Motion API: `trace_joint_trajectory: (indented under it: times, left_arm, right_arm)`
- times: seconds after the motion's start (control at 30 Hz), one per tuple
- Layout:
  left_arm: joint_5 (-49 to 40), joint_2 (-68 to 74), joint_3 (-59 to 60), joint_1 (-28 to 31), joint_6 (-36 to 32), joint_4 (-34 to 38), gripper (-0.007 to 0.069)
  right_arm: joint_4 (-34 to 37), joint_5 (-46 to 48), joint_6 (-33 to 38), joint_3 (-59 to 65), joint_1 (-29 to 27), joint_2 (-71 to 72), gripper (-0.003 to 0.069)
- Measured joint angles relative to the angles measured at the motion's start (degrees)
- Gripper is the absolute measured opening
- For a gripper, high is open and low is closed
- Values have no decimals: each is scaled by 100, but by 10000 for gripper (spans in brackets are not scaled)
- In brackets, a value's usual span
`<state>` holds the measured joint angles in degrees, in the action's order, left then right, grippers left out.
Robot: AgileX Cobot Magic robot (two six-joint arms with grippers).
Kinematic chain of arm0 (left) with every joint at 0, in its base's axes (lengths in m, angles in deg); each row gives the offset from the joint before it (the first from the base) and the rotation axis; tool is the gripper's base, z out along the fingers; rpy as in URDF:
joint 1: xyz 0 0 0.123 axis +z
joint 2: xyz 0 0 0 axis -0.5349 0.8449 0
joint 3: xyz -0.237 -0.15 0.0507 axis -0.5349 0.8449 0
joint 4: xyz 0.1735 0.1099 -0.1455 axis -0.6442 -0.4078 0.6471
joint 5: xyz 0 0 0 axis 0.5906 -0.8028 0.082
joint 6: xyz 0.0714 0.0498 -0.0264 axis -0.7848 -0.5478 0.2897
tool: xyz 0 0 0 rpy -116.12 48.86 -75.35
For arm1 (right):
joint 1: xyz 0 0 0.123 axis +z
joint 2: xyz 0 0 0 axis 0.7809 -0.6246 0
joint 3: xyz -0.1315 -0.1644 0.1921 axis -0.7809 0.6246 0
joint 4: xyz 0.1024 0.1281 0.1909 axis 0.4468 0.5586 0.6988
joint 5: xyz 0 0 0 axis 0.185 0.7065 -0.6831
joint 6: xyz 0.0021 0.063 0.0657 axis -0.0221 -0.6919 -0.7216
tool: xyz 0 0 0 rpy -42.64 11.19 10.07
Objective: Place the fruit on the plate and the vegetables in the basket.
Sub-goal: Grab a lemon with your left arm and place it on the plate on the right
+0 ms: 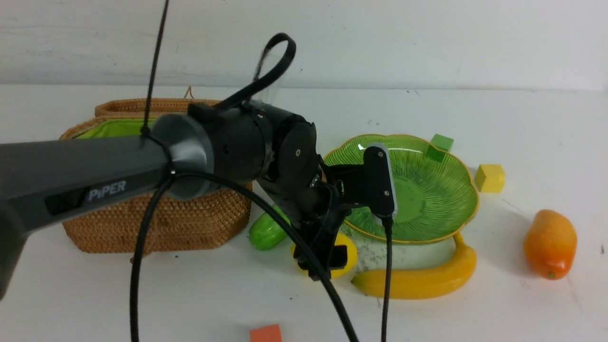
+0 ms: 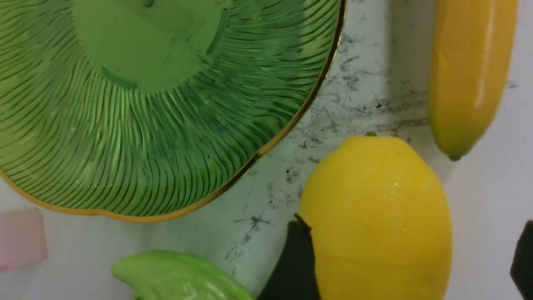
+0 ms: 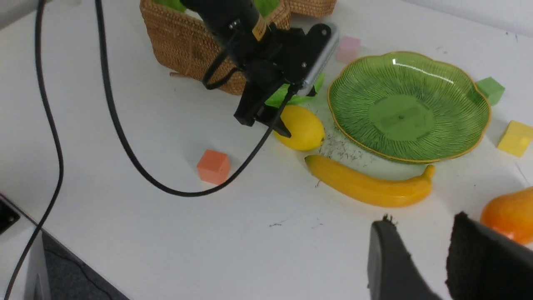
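Note:
The yellow lemon (image 1: 349,256) lies on the table just in front of the green plate (image 1: 468,209). My left gripper (image 1: 323,266) hangs over the lemon, open, with the fruit between its fingers. In the left wrist view one finger (image 2: 291,262) lies against the lemon (image 2: 374,216) and the other stands well apart. The banana (image 1: 418,280) lies along the plate's near rim and the mango (image 1: 550,244) is to the right. A green cucumber (image 1: 266,230) rests beside the wicker basket (image 1: 156,223). My right gripper (image 3: 420,225) is held high, away from the mango (image 3: 508,212), open and with nothing between its fingers.
Small cubes are scattered about: green (image 1: 441,144) behind the plate, yellow to its right, orange (image 1: 266,334) at the front, pink (image 3: 349,48) by the basket. The left arm's black cables (image 1: 142,266) hang across the front.

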<state>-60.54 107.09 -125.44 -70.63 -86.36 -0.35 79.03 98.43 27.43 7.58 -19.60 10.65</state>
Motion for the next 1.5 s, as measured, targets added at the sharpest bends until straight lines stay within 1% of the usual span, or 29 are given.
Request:
trace_joint_trajectory:
  times: [0.1, 0.2, 0.43, 0.67, 0.8, 0.9, 1.07, 1.2, 1.4, 1.5]
  left_arm:
    - [12, 103, 0, 0, 0, -92, 559]
    - [9, 200, 0, 0, 92, -277, 539]
    - [79, 214, -7, 0, 181, -361, 541]
    - [202, 361, -16, 0, 200, -378, 603]
    - [197, 467, -16, 0, 213, -378, 613]
    - [146, 472, -26, 0, 218, -378, 606]
    - [-2, 472, -36, 0, 276, -379, 555]
    - [-32, 455, -36, 0, 530, -426, 554]
    - [-193, 264, -36, 0, 605, -748, 554]
    - [-248, 50, -36, 0, 619, -800, 554]
  right_arm:
    - [0, 0, -49, 0, 0, 0, 223]
    - [0, 0, -49, 0, 0, 0, 223]
    - [-4, 0, -49, 0, 0, 0, 223]
    - [-4, 0, -49, 0, 0, 0, 219]
    - [-4, 0, -49, 0, 0, 0, 216]
    - [-4, 0, -49, 0, 0, 0, 216]
    - [-4, 0, -49, 0, 0, 0, 216]
    - [-6, 0, -49, 0, 0, 0, 216]
    - [-65, 0, -49, 0, 0, 0, 216]
    - [-105, 0, -49, 0, 0, 0, 216]
